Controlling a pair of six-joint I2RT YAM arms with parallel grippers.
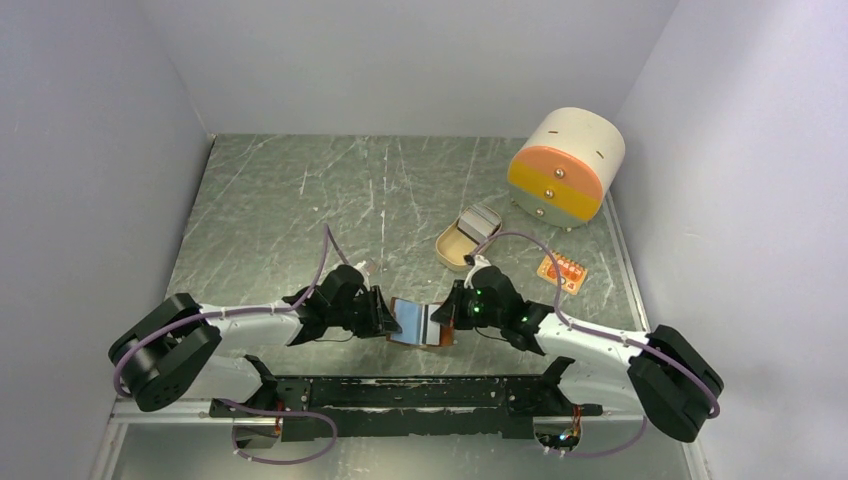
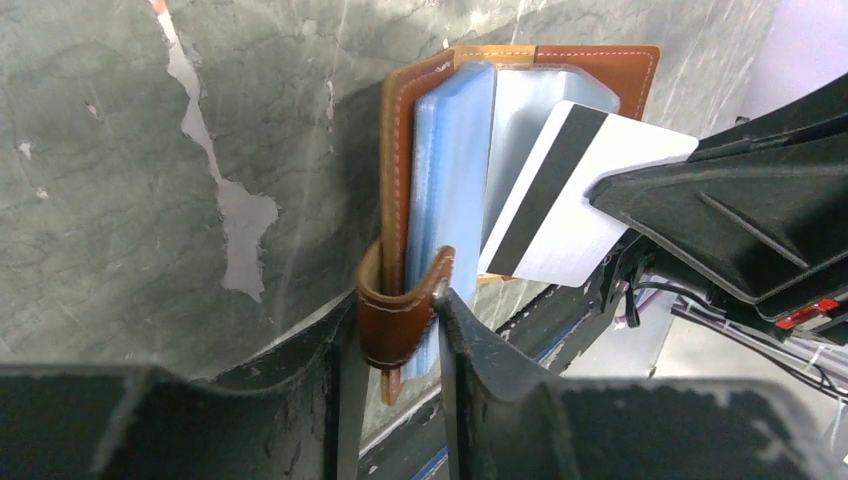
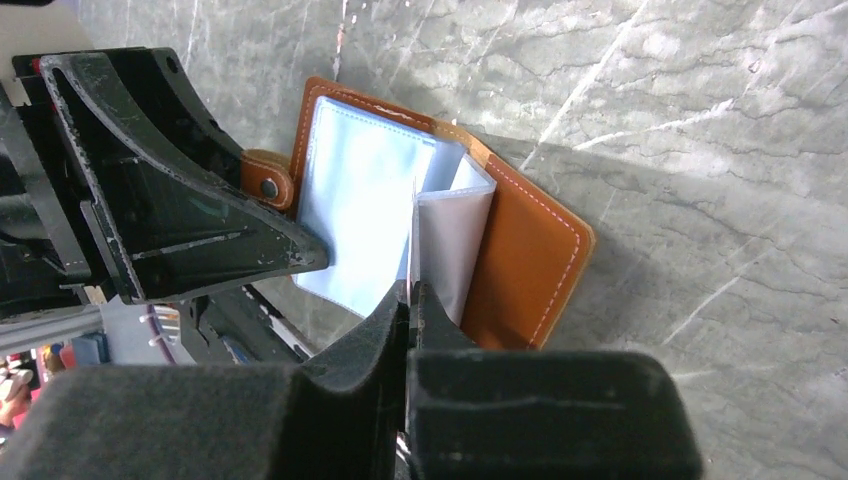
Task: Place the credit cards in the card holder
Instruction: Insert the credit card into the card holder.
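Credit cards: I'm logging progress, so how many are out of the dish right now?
1: the magnetic-stripe card pinched in the right gripper, at the open card holder. Others may hide in its sleeves.

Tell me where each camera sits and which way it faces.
Top: above, behind the bases, looking down on the table; both arms show, left claw and right claw at the wallet.
Left wrist: on the left arm, looking along its fingers, the wallet's strap between them.
Right wrist: on the right arm, looking along its claw, shut on a card.
Shared: both wrist views show wallet, card and the opposite claw.
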